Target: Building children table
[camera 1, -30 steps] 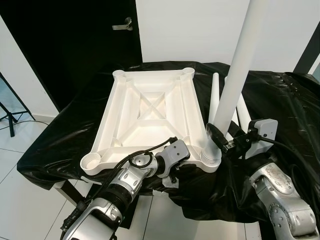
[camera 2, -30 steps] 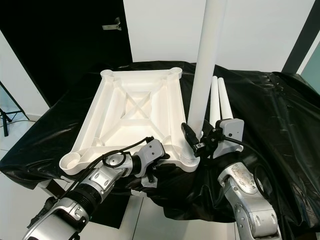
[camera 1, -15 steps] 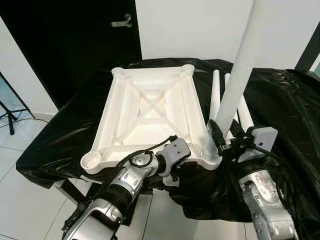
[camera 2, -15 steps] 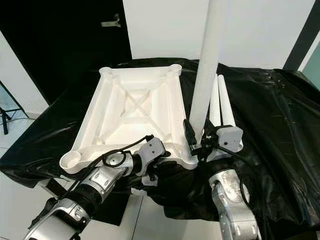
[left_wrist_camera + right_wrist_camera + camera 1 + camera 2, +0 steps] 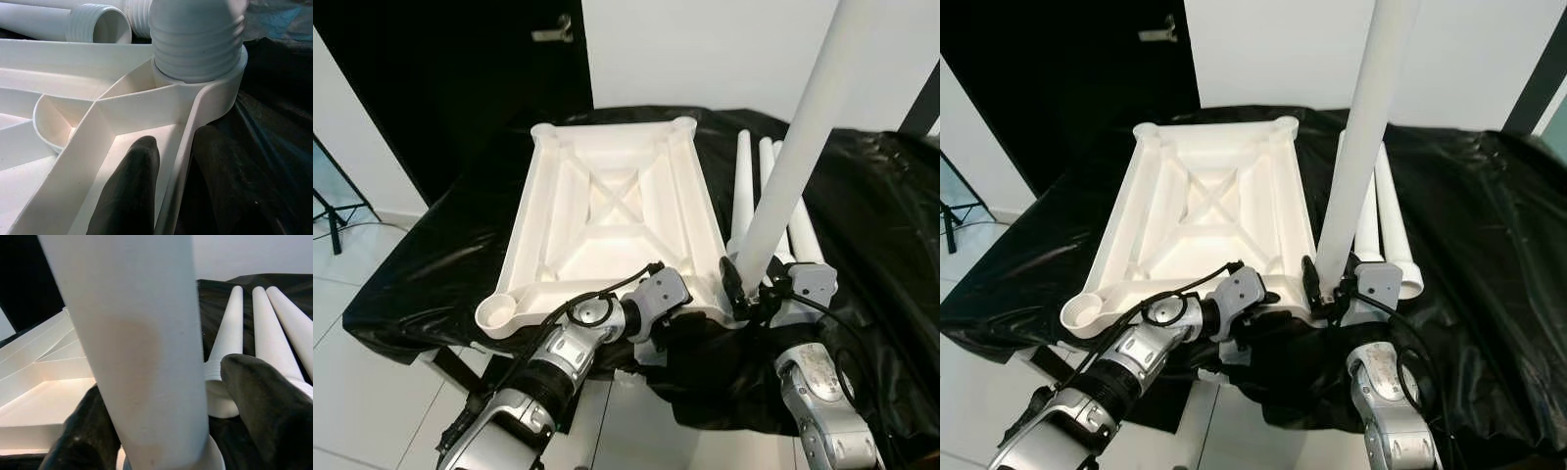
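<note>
A white table top [image 5: 607, 211] lies upside down on a black-covered table. A long white leg [image 5: 793, 166] stands in its near right corner socket [image 5: 195, 73], leaning a little to the right. My right gripper [image 5: 752, 286] is open around the leg just above the socket, with fingers [image 5: 264, 401] on both sides of the leg [image 5: 142, 347]. My left gripper [image 5: 176, 186] is shut on the table top's near rim beside that corner, one finger [image 5: 132, 191] inside the rim and one outside. The near left socket [image 5: 496, 313] holds nothing.
Three spare white legs [image 5: 773, 196] lie side by side on the black cloth [image 5: 862, 215] right of the table top. A black door [image 5: 460, 69] and white wall stand behind. White floor tiles [image 5: 372, 392] show below the table's front edge.
The whole view has shifted, so the camera moved. The leg stays in the corner socket. My right wrist sits lower and nearer the table's front edge. The left gripper keeps its hold.
</note>
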Controlling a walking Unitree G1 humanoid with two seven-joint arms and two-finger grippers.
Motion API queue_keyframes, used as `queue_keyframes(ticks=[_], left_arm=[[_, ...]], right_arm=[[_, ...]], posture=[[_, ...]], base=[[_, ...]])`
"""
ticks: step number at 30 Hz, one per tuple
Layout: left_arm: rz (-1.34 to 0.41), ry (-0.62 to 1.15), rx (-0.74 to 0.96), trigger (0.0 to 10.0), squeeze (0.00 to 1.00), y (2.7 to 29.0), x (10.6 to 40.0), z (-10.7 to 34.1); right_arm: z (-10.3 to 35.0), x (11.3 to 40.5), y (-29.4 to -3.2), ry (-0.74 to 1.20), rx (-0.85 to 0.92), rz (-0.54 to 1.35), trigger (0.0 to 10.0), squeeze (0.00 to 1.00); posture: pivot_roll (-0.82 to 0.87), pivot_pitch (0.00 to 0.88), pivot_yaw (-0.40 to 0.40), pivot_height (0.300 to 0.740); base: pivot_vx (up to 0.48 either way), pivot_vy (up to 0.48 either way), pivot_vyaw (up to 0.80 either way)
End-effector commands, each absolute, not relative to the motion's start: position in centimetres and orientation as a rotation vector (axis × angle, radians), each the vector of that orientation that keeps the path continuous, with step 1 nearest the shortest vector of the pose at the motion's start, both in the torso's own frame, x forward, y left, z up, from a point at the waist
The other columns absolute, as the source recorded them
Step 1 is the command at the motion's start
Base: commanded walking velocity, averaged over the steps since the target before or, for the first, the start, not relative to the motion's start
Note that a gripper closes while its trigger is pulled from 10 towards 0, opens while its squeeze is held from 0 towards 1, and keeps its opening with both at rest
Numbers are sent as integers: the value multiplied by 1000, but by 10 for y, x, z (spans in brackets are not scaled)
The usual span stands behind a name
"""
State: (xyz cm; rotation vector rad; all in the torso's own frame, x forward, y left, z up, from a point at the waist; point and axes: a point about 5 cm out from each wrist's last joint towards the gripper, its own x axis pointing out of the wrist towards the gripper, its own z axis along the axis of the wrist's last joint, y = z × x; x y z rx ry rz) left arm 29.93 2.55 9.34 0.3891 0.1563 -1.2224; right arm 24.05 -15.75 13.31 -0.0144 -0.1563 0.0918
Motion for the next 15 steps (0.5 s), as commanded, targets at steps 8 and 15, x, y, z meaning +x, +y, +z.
queue_keyframes(ticks=[8, 15], left_arm=[[-1209, 274, 398, 10000, 0, 35, 294, 71], [-1213, 269, 404, 10000, 0, 32, 295, 72]], right_arm=[[138, 240, -164, -200, -81, 243, 10000, 0], [135, 249, -181, -99, -57, 386, 0, 0]], posture=[[154, 0, 22, 740], [148, 0, 23, 740]], base=[[0, 0, 0], [0, 0, 0]])
